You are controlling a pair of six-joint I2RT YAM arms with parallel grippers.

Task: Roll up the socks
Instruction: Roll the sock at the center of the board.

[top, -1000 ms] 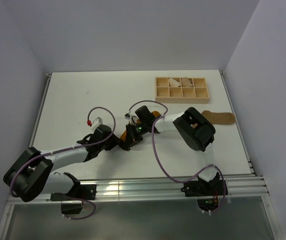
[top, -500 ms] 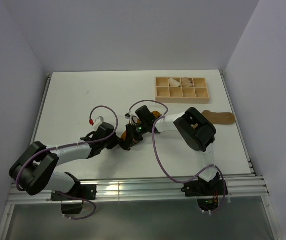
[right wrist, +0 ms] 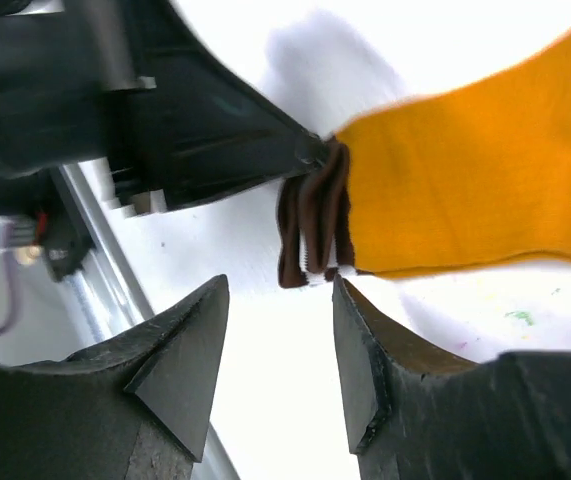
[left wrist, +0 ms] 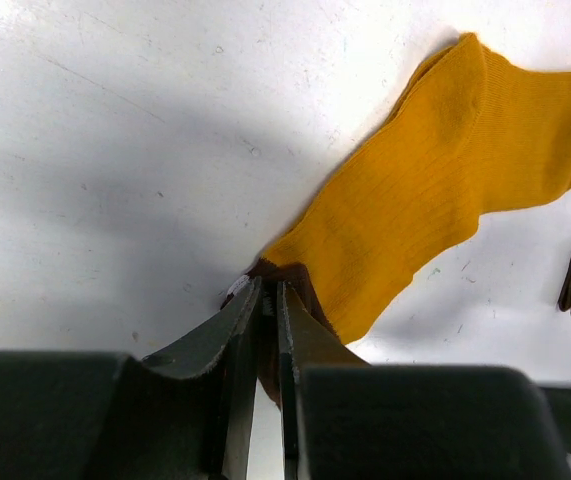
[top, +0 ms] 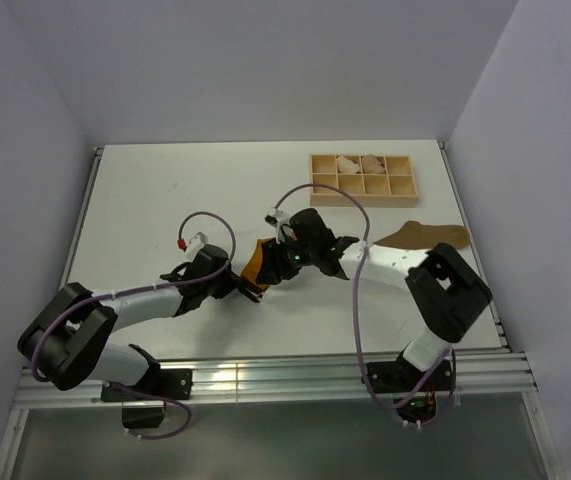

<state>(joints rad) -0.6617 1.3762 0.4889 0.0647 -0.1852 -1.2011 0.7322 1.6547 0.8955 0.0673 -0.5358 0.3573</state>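
The mustard-orange sock (left wrist: 435, 190) lies flat on the white table, and its dark-brown striped cuff (left wrist: 283, 275) is bunched up. My left gripper (left wrist: 268, 287) is shut on that cuff; in the top view it (top: 252, 290) sits at the sock's (top: 255, 256) near end. My right gripper (right wrist: 280, 288) stands open just short of the cuff (right wrist: 315, 230), nothing between its fingers; in the top view it (top: 273, 270) hovers over the sock. The tan-brown sock (top: 430, 235) lies flat at the right, partly under the right arm.
A wooden compartment tray (top: 365, 200) stands at the back right, with pale rolled bundles (top: 348, 163) in its far cells. Aluminium rails (top: 285, 375) run along the near edge. Purple cables loop over both arms.
My right gripper has opened, let go of the cuff and drawn back a little, its arm swinging out to the right. The left gripper has closed further on the cuff.
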